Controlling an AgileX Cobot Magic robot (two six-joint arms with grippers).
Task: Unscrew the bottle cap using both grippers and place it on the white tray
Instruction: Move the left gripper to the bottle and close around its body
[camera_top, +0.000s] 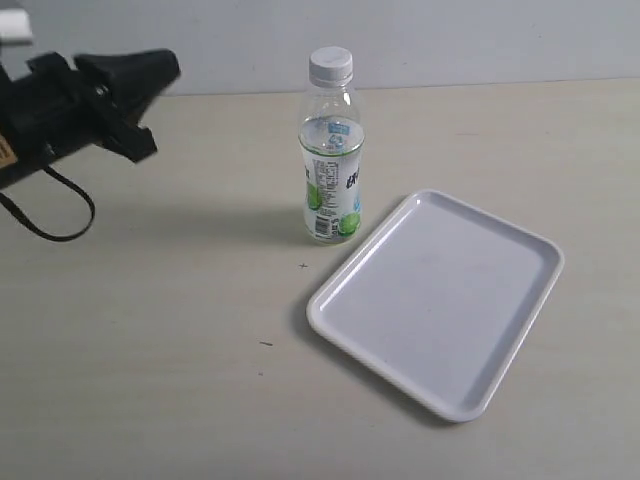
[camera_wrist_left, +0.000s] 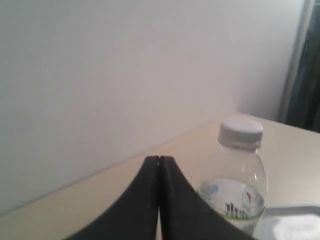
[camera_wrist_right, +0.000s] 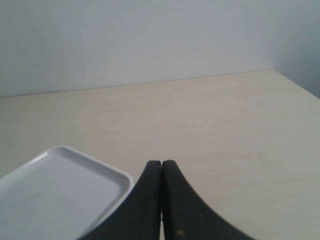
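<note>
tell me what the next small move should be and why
Probably open the left gripper so it can take the bottle. The bottle cap is on, the bottle stands upright beside the white tray, and the left gripper is shut on nothing, apart from the bottle. The right gripper is shut too.

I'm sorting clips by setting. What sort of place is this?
Probably a robotics lab or test bench: a plain beige table against a blank pale wall, a bottle and a white tray set out on it, and the robot's left gripper shut nearby.
</note>
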